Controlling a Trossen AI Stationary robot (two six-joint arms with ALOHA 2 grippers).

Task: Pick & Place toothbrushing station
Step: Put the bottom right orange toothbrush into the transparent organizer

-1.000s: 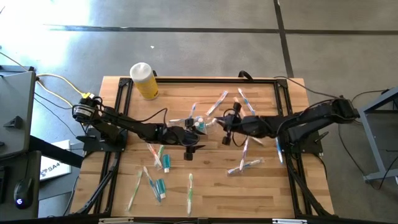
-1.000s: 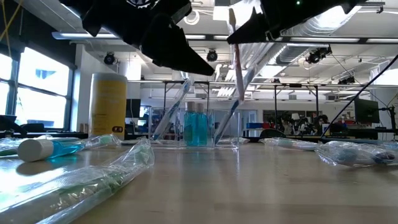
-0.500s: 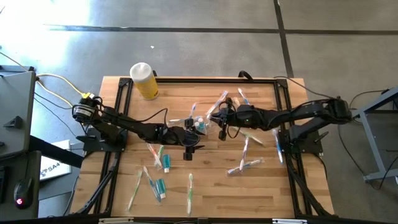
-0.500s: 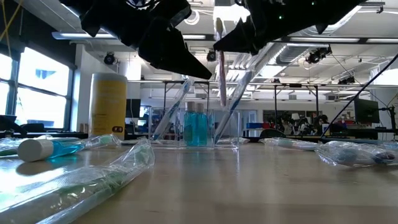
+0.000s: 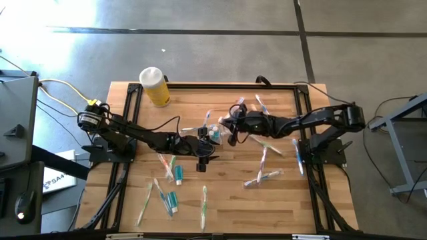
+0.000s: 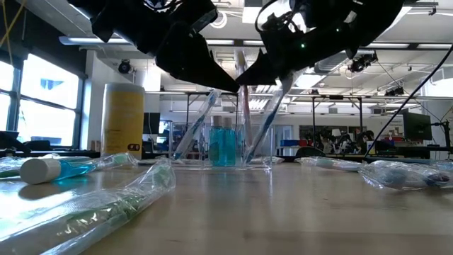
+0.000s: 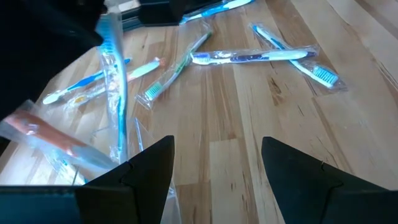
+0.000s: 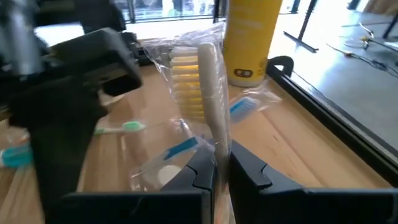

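Note:
The clear container (image 5: 215, 135) (image 6: 226, 145) stands mid-table with blue-filled tubes in it and wrapped toothbrushes leaning on its walls. My right gripper (image 5: 232, 128) (image 8: 222, 171) hovers just right of it, above its rim, shut on a wrapped toothbrush (image 6: 244, 117) with yellow bristles (image 8: 186, 74). My left gripper (image 5: 208, 143) (image 7: 217, 168) stands open at the container's near-left side with only bare wood between its fingers. Whether it touches the container I cannot tell. More wrapped toothbrushes (image 5: 167, 193) (image 5: 263, 167) and tubes (image 6: 49, 170) lie flat on the wood. My right gripper pinches the toothbrush's handle (image 8: 221, 140) just below its head between its two fingers. The fingers come about level from the table's right and lie across the brush. The brush stands nearly upright, head up, and its lower end (image 6: 245, 152) reaches down into the container.
A yellow bottle with a white cap (image 5: 155, 87) (image 6: 124, 120) stands at the far left of the table. A black frame (image 5: 200, 85) rims the wooden top. Loose wrapped toothbrushes lie around the container on all sides.
My right gripper has gone toward the table's left and down, to the container, rolling somewhat, and has stayed shut on the toothbrush. The brush has come from right of the container to above it, and its lower end has sunk inside.

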